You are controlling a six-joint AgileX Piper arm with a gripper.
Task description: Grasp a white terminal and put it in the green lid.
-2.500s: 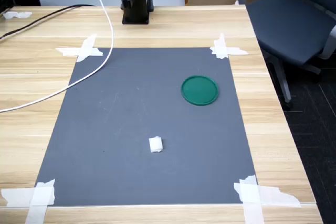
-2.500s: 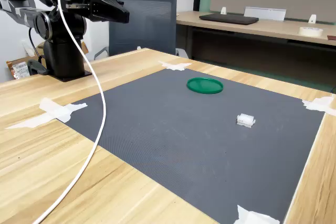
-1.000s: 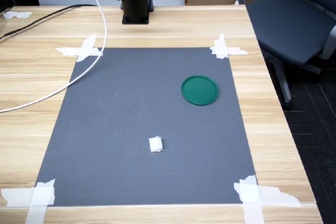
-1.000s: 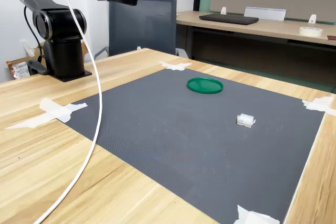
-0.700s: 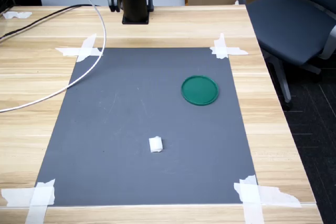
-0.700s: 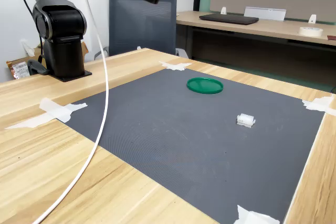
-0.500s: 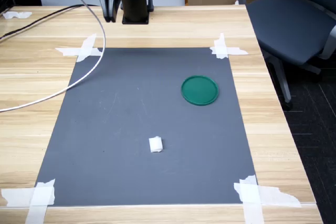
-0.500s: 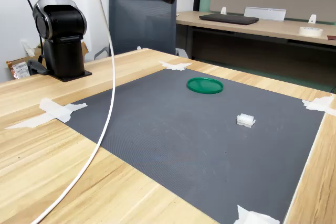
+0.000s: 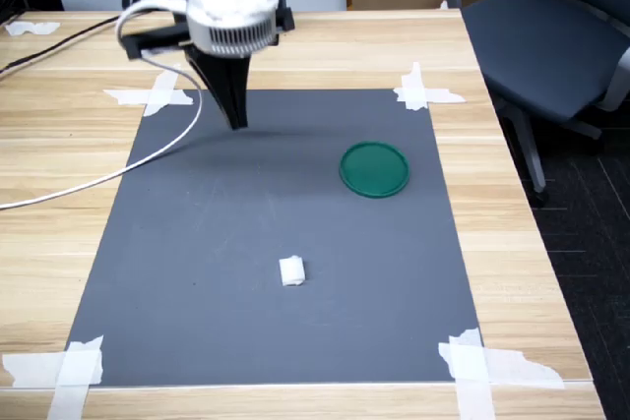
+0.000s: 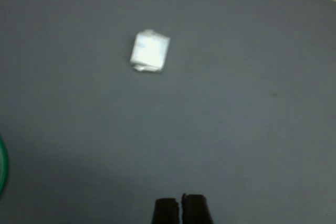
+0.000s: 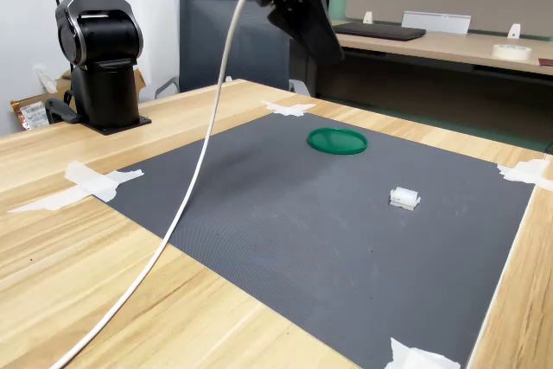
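Observation:
The white terminal (image 9: pixel 291 270) lies alone on the dark grey mat (image 9: pixel 197 272), toward its near edge in the first exterior view. It also shows as a small block (image 11: pixel 404 198) in the second exterior view and as the white terminal (image 10: pixel 150 52) in the wrist view. The green lid (image 9: pixel 375 169) rests flat on the mat and is bare; the green lid (image 11: pixel 337 141) sits beyond the terminal in the second exterior view. My gripper (image 9: pixel 237 123) hangs in the air over the mat's far part, pointing down, well away from both. Its fingertips (image 10: pixel 167 211) are pressed together with nothing between them.
A white cable (image 9: pixel 98 179) trails from the arm across the mat's corner and the wooden table (image 9: pixel 59 145). White tape strips (image 9: pixel 423 90) hold the mat's corners. The arm's base (image 11: pixel 104 66) stands at the table's far edge. An office chair (image 9: pixel 551 36) stands beside the table.
The arm has swung out from above its base and over the mat's far part. The cable moved with it. Terminal and lid have not moved.

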